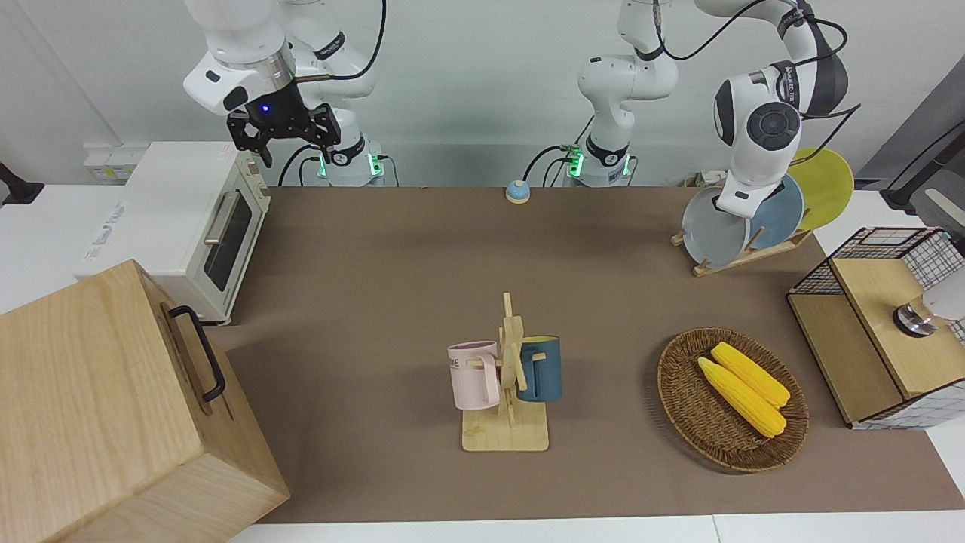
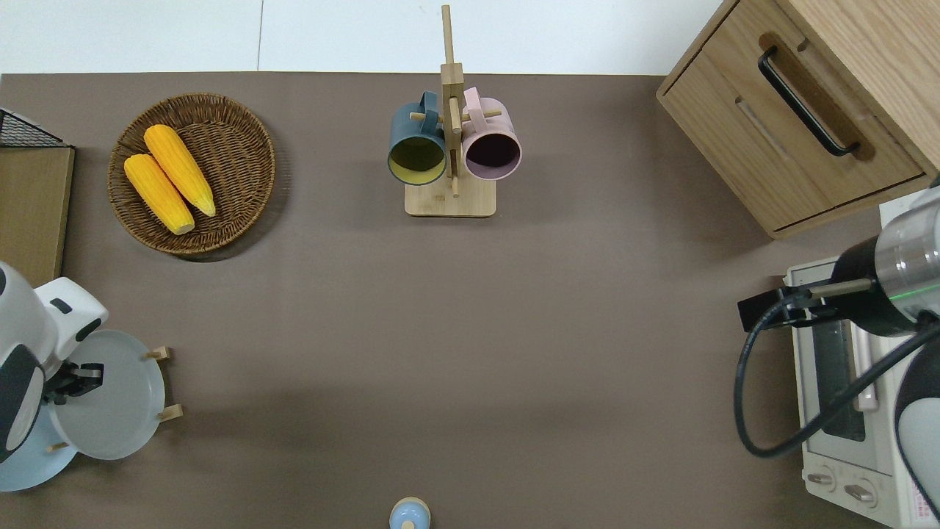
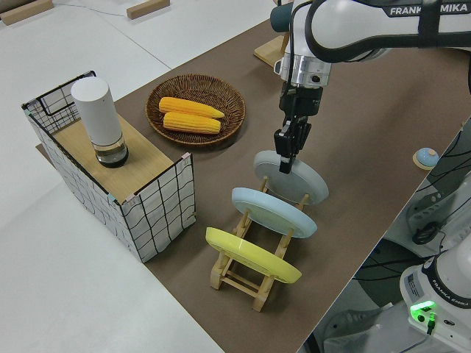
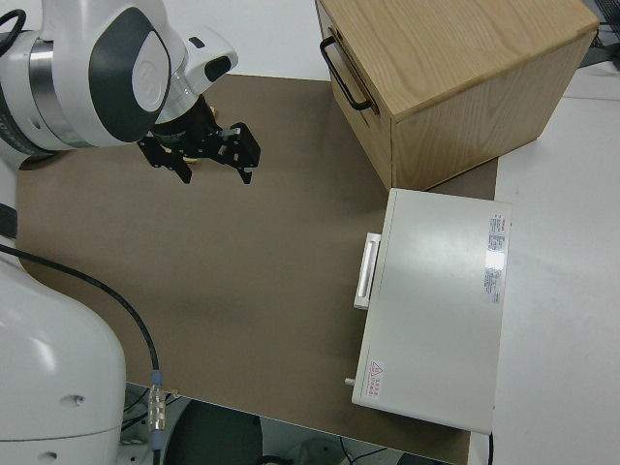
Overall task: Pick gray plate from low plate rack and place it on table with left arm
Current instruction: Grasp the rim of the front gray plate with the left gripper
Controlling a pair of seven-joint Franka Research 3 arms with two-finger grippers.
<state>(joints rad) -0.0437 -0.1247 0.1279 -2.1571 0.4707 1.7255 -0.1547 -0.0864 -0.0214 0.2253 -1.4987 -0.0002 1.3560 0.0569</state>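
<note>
The gray plate (image 1: 712, 234) leans in the low plate rack (image 1: 742, 256) at the left arm's end of the table (image 1: 377, 264), in the slot farthest from the table's end. It also shows in the overhead view (image 2: 117, 411) and the left side view (image 3: 302, 184). My left gripper (image 3: 285, 158) comes down on the plate's top rim and is shut on it, one finger on each face; it also shows in the overhead view (image 2: 73, 383). The plate's lower edge rests in the rack. My right arm is parked, its gripper (image 4: 199, 160) open and empty.
A blue plate (image 3: 272, 213) and a yellow plate (image 3: 250, 257) stand in the same rack. A wicker basket of corn (image 1: 731, 400), a wire-sided box (image 1: 882, 324), a mug tree (image 1: 507, 377), a toaster oven (image 1: 188, 226) and a wooden cabinet (image 1: 113, 415) stand around the mat.
</note>
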